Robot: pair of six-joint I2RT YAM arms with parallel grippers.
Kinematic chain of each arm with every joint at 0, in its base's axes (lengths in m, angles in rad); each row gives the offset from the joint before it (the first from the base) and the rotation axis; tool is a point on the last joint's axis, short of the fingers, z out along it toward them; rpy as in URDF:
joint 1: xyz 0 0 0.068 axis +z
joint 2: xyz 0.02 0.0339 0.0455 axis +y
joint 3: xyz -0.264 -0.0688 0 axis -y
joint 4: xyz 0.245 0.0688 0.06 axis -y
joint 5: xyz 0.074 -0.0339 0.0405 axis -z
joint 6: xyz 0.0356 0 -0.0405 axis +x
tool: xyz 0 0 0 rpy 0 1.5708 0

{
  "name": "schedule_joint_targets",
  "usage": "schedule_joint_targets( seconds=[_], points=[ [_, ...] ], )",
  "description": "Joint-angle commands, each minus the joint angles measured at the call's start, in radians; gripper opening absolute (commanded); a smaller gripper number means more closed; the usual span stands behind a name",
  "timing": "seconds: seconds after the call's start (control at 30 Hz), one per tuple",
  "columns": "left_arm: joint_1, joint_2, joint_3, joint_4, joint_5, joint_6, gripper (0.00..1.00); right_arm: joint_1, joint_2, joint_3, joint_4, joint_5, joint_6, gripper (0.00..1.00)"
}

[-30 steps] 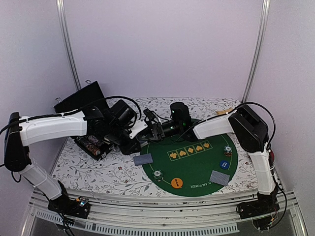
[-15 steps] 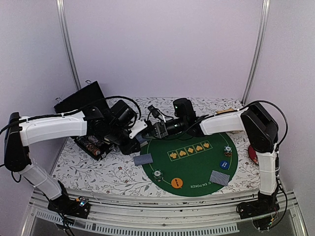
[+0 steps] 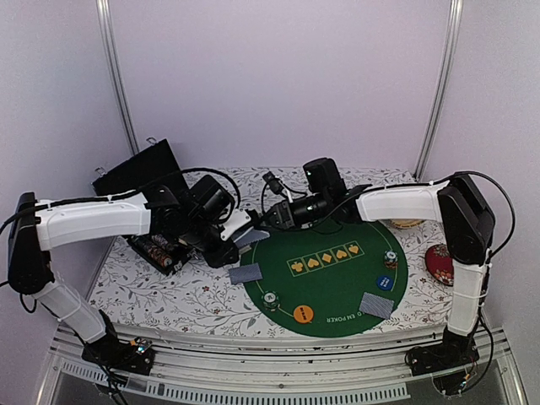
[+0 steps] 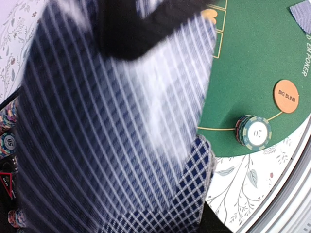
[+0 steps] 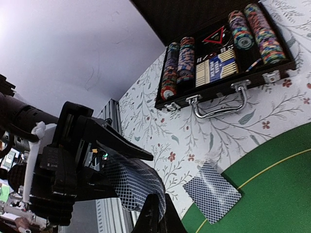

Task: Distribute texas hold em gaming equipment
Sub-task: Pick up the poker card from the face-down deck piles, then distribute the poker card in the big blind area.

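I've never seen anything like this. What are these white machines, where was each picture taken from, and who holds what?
They are two robot arms bolted at the near edge of the table. The wide picture comes from a fixed camera above and behind them; the other two come from cameras on their wrists. On the table lies a green poker mat with two chip stacks, an orange disc, a blue disc and a small pile of face-down cards; another pile overlaps its left edge. An open chip case lies further left. The left hand holds cards; the right hand pinches one card, bent, from them.
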Motion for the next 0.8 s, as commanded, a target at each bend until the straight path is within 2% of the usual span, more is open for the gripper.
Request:
schedule_joint_targets(
  seconds=[0.0,0.2,0.33,0.5,0.77],
  points=[
    [0.001,-0.006,-0.021,0.016,0.008,-0.006,0.41,-0.064,-0.105,-0.05,-0.035,0.067,-0.032,0.02],
    [0.011,-0.015,-0.033,0.016,-0.011,-0.022,0.41,-0.1,-0.164,-0.079,-0.066,0.092,-0.044,0.02],
    [0.023,-0.021,-0.033,0.013,-0.015,-0.04,0.41,-0.129,-0.167,-0.137,0.019,0.091,0.069,0.02],
    [0.036,-0.039,-0.017,0.01,-0.028,-0.061,0.41,-0.071,-0.012,-0.134,0.142,0.029,0.267,0.02],
    [0.054,-0.077,-0.044,0.005,-0.04,-0.071,0.42,0.029,0.203,-0.006,0.174,-0.002,0.393,0.02]
  ],
)
